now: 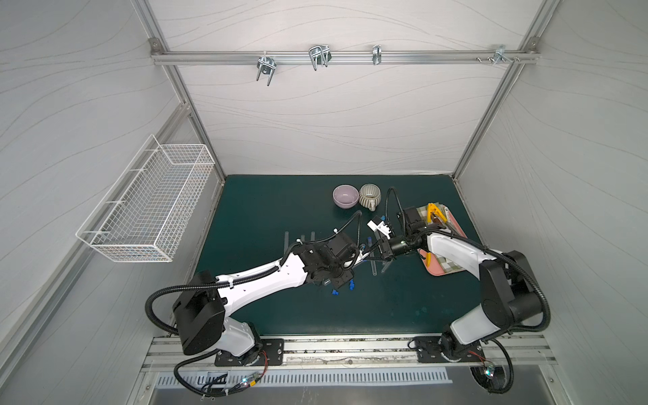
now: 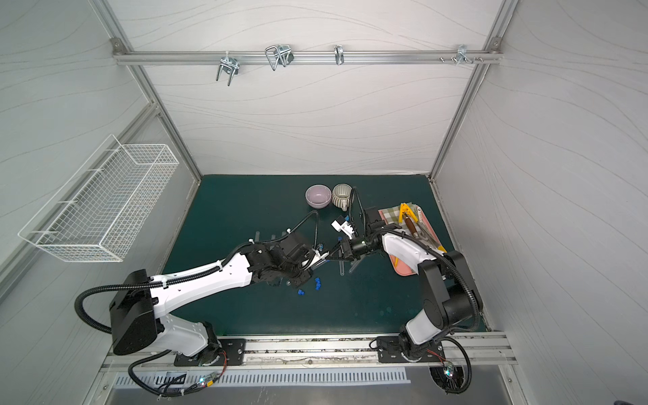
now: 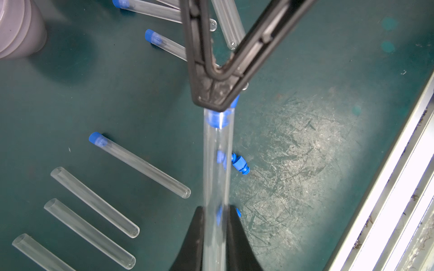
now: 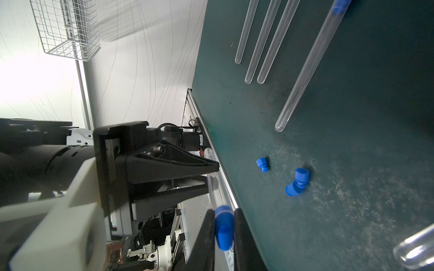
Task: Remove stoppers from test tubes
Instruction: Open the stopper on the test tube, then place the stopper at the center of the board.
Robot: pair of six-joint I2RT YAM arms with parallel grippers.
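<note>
My left gripper (image 3: 217, 208) is shut on a clear test tube (image 3: 217, 178), held above the mat mid-table. My right gripper (image 4: 224, 211) is shut on the blue stopper (image 4: 224, 227) at that tube's mouth. In the left wrist view the stopper (image 3: 217, 118) still sits in the mouth. Both top views show the two grippers tip to tip, left (image 1: 362, 254) and right (image 1: 371, 251). Three open tubes (image 3: 94, 201) and several stoppered tubes (image 3: 141, 164) lie on the mat. Loose stoppers (image 4: 297, 181) lie nearby (image 1: 335, 292).
A lilac bowl (image 1: 345, 195) and a striped mug (image 1: 370, 196) stand at the back. A pink tray (image 1: 441, 271) with a checked cloth and yellow-handled tools (image 1: 434, 212) lies under the right arm. A wire basket (image 1: 147, 207) hangs on the left wall.
</note>
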